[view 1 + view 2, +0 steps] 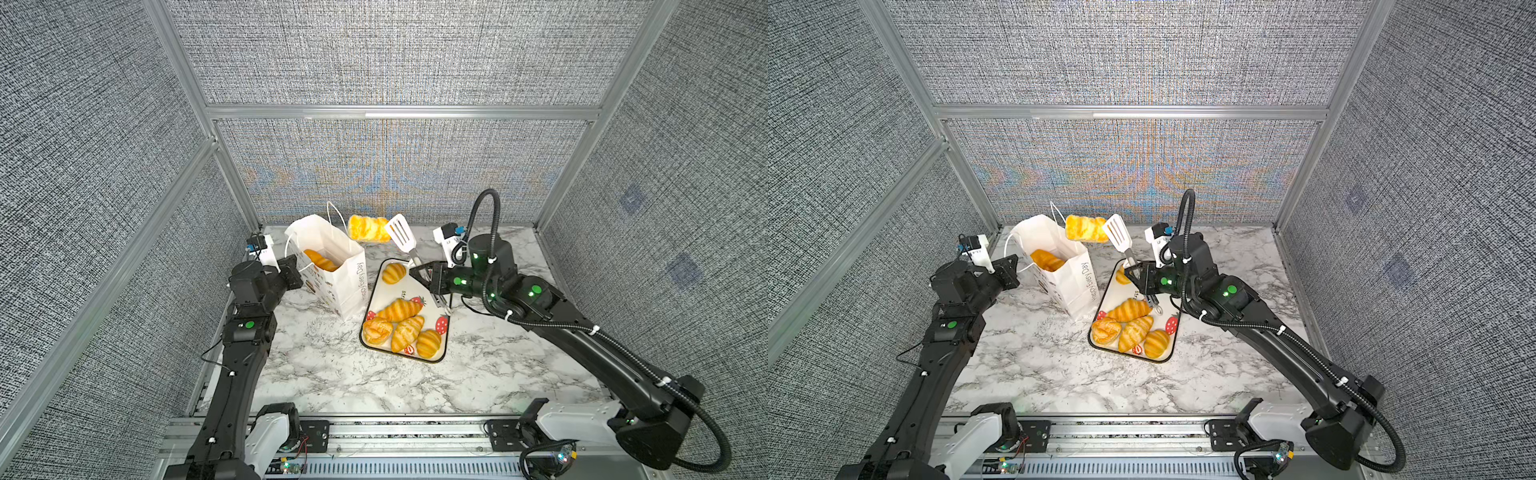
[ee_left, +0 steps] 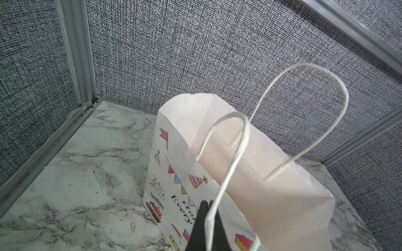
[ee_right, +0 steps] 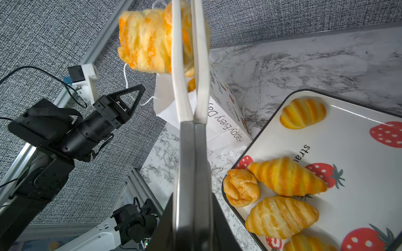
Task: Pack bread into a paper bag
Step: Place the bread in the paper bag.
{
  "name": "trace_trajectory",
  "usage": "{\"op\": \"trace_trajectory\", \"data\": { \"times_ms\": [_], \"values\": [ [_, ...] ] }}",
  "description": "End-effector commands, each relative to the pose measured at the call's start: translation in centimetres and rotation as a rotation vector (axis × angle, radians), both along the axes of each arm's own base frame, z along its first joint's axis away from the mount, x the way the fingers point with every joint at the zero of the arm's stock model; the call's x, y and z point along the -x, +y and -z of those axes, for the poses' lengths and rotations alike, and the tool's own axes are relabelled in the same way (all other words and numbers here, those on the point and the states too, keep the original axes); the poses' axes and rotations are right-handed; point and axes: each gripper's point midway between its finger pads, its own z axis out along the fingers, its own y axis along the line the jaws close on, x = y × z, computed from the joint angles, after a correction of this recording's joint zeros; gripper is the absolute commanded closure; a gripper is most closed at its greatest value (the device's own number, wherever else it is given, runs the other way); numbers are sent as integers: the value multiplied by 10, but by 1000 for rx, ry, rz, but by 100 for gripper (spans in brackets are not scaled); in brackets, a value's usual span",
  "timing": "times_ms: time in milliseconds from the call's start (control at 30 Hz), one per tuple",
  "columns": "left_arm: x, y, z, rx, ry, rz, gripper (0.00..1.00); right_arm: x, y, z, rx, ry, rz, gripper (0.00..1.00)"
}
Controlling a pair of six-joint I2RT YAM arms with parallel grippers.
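Observation:
The white paper bag (image 1: 336, 278) (image 1: 1073, 278) stands upright and open, with one golden pastry (image 1: 320, 259) inside. My left gripper (image 1: 291, 270) (image 2: 206, 217) is shut on its near cord handle (image 2: 235, 152). My right gripper (image 1: 417, 272) (image 3: 193, 217) is shut on the metal handles of white tongs (image 1: 401, 235) (image 3: 189, 87). The tongs pinch a long segmented loaf (image 1: 368, 228) (image 1: 1086, 228) (image 3: 148, 41) in the air, by the bag's far rim. More bread lies on the strawberry tray (image 1: 384, 297): a ridged roll (image 1: 393, 273) and several croissants (image 1: 401, 309).
The tray (image 3: 348, 141) sits just right of the bag on the marble tabletop (image 1: 332, 374). Grey fabric walls with aluminium posts (image 1: 232, 174) close in the back and both sides. The bag stands near the back left corner.

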Motion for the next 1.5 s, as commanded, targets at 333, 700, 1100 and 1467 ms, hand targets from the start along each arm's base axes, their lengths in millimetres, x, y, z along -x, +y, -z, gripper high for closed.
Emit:
{"op": "trace_trajectory", "data": {
  "times_ms": [333,700,1100,1467],
  "values": [
    [-1,1,-5,-8,-26,-3,100,-7,49,-27,-73,-61,-90,82],
    [0,1,-6,-6,-29,-1,100,-12,81,-11,-87,-14,-138,82],
    [-1,1,-4,-7,-24,-2,100,-21,95,17,-78,59,-132,82],
    [0,1,-6,-9,-31,-3,100,-23,97,36,-55,101,-124,82]
  ]
}}
